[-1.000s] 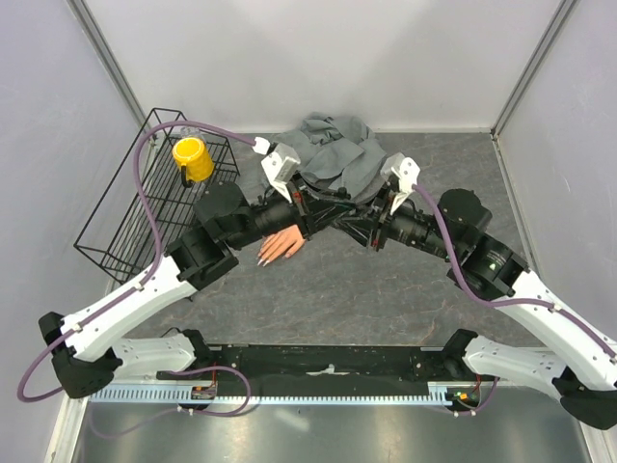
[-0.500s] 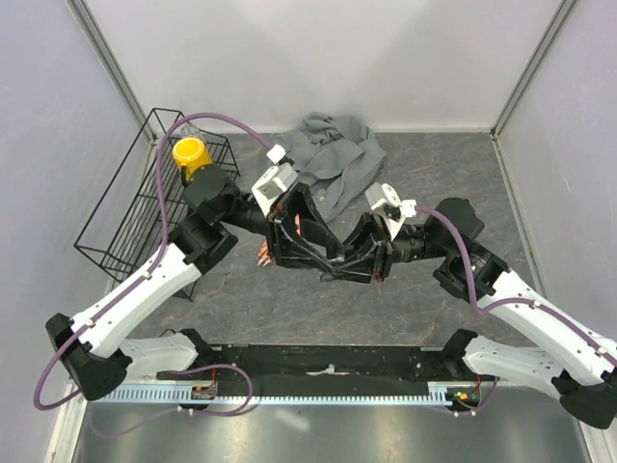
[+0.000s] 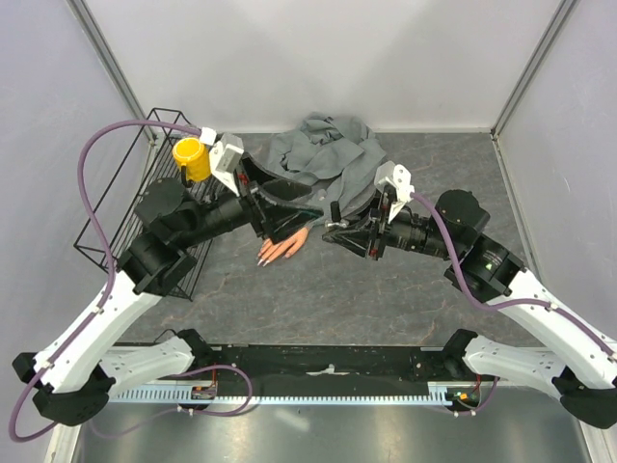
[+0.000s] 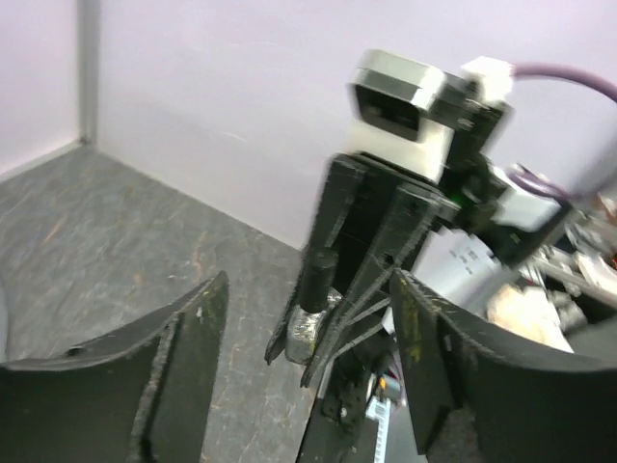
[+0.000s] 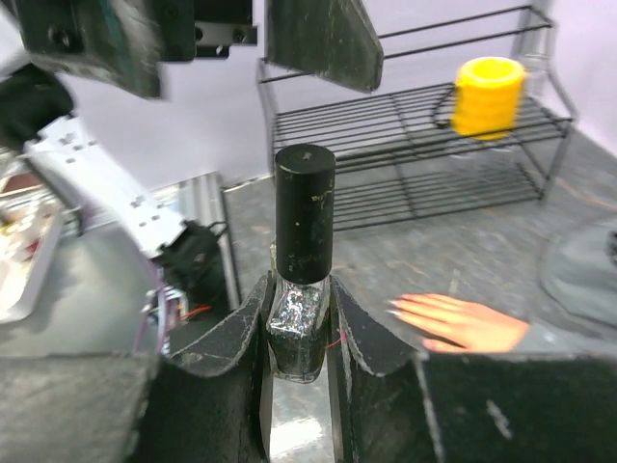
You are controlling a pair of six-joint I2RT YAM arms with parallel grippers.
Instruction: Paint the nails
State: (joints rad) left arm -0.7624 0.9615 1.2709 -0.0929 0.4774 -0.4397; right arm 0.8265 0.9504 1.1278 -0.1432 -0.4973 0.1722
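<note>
The peach mannequin hand (image 3: 284,248) lies on the table with its grey sleeve (image 3: 323,154) behind it. Its pale nails (image 3: 262,258) point to the near left; the right wrist view shows the nails (image 5: 397,308) too. My right gripper (image 3: 330,232) (image 5: 300,289) is shut on a glittery nail polish bottle (image 5: 302,323), upright, its black cap (image 5: 305,212) on. It hovers just right of the hand. My left gripper (image 3: 292,216) (image 4: 308,333) stands open and empty above the hand, facing the bottle (image 4: 310,323).
A black wire rack (image 3: 125,217) stands at the far left with a yellow cup (image 3: 192,158) (image 5: 490,96) on it. White walls close in the table on three sides. The arms' black base rail (image 3: 328,362) runs along the near edge.
My left gripper has opened and its arm has swung back to the left. The right gripper, still holding the bottle, stayed just right of the hand.
</note>
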